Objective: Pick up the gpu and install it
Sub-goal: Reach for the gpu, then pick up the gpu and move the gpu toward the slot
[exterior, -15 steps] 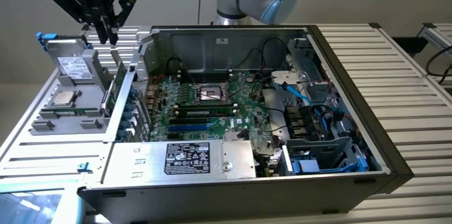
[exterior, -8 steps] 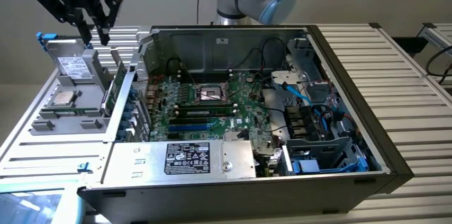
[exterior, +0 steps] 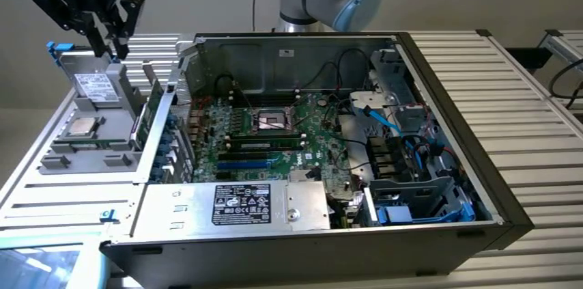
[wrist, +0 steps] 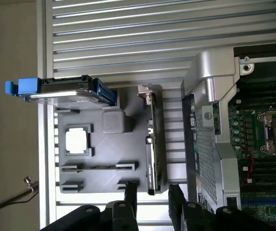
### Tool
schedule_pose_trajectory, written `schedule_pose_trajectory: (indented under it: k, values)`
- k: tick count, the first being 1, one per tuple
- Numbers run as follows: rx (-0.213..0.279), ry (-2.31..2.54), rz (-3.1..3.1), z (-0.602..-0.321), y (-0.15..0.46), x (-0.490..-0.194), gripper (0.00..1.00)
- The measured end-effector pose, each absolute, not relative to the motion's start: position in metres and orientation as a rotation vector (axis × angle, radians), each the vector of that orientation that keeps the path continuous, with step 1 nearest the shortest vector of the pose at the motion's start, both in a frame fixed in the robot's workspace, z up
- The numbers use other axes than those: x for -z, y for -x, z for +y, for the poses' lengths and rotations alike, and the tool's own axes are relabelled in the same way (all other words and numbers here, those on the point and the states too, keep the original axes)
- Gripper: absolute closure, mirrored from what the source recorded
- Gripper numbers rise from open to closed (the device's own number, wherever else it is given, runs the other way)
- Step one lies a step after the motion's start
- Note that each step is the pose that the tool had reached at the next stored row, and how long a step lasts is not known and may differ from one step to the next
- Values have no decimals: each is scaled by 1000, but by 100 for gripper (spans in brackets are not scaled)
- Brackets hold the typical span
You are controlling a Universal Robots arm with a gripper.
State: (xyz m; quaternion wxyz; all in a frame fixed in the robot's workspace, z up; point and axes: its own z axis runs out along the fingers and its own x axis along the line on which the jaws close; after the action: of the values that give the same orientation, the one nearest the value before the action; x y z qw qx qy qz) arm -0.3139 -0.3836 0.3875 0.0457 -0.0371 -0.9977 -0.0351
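One gpu (wrist: pixel 152 144), on edge in the grey tray (wrist: pixel 104 154) beside the computer case (wrist: pixel 210 159), long axis along the case wall, bracket end away from the gripper (wrist: pixel 152 193). Gripper: fingers spread, above it, holding nothing.

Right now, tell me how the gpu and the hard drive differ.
The gpu is a thin card; the hard drive is thicker, with blue rails. The gpu stands beside the computer case; the hard drive sits farther off. Both stand on edge in the grey holder.
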Motion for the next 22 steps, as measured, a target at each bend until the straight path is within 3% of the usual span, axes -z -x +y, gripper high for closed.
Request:
schedule_pose_trajectory:
  k: [22]
  values:
    - [107, 113, -3042, -384, 314, -377, 60]
